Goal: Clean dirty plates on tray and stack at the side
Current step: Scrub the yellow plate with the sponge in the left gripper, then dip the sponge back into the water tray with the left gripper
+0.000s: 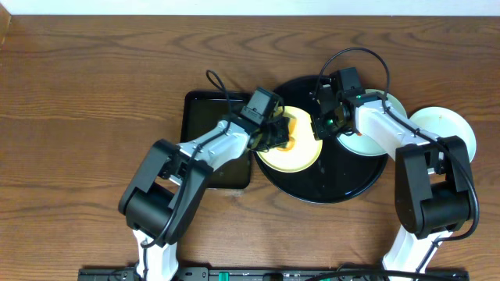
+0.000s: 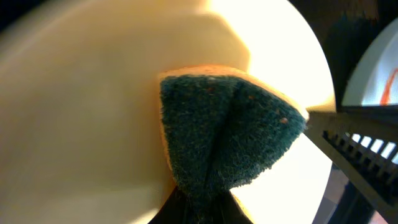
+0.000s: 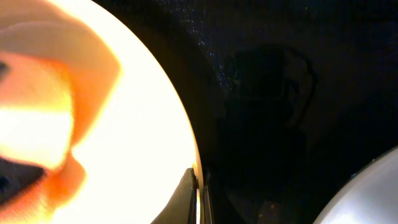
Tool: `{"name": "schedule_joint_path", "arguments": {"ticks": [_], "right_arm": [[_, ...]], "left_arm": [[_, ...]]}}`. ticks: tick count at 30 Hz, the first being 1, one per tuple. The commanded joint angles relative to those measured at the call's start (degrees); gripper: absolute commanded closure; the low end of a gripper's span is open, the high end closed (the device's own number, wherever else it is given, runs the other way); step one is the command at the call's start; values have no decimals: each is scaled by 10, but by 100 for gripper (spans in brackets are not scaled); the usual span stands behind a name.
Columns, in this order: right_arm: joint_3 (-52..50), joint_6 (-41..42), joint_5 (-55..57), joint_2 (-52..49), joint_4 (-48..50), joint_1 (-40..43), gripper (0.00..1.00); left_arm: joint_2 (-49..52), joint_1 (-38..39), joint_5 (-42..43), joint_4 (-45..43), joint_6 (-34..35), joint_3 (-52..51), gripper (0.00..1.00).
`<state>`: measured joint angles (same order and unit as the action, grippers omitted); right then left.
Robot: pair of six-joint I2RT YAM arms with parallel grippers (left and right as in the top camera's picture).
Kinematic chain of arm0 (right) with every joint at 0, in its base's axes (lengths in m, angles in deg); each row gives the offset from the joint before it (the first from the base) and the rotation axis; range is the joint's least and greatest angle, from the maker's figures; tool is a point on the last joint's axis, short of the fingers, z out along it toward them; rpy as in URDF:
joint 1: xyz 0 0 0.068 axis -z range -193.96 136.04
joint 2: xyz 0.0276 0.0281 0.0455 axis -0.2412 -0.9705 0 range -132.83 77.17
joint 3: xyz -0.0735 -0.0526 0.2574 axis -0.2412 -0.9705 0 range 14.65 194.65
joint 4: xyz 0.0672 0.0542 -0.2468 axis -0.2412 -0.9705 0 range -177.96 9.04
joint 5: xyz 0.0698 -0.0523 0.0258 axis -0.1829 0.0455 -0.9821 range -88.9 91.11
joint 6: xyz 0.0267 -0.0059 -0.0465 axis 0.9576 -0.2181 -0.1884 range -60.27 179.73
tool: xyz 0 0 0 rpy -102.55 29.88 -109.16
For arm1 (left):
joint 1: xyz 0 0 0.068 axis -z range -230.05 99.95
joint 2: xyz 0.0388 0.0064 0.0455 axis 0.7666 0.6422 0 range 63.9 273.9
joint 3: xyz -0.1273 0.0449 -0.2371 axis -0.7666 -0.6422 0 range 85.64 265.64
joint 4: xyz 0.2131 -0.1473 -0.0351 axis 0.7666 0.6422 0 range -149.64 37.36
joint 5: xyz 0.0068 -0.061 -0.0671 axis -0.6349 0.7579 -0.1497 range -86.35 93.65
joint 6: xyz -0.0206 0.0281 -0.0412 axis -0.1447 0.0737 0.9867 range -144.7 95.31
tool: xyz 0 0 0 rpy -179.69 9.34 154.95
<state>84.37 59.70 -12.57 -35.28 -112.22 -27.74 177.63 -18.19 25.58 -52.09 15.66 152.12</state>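
Green scouring fibre shows in the middle of the left wrist view: a sponge (image 2: 230, 134), dark green on its face with an orange edge, is pinched in the left gripper (image 1: 275, 134), whose jaws are closed on it, and its face is turned away from the yellow plate (image 2: 93, 112). In the overhead view the sponge sits over the left half of that plate, with the gripper directly above it. Just across the plate, the right gripper (image 3: 199, 198) is clamped shut on the plate's right rim, one finger above the edge and one below. The plate itself lies on the left part of the round black tray (image 1: 324, 187), whose glossy floor shows dark beside the rim in the right wrist view. Beyond the right gripper's finger, a blue-white plate (image 1: 367, 142) rests on the right part of the same tray, largely under the right arm; the left wrist view shows an orange streak on it. Farther right, off the tray and just beside it, a pale plate (image 1: 444, 129) sits on the wooden table (image 1: 78, 94). On the opposite side, a rectangular black tray (image 1: 205, 117) lies touching the round one, under the left arm.
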Motion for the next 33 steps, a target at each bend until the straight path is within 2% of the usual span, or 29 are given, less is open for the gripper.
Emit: {"name": "schedule_joint_path", "arguments": {"ticks": [1,5,12,23,33], "right_arm": [[-12,4,-29,-14,-12,-25,99],[-12,4,-29,-14,-12,-25,99],[-12,4,-29,-14,-12,-25,99],[-12,4,-29,-14,-13,-25,99],[-12,4,-29,-14,-13,-25,99]], "left_arm": [[-23,-17,-44,14,-62,-13,93],[-76,-17,-49,20,-106,-13,93],[-144,-41,-98,73,-111,-13,93],[-146,-140,-102,167,-121,-14,93],[-106,-150,-123,177,-148,-39,93]]}}
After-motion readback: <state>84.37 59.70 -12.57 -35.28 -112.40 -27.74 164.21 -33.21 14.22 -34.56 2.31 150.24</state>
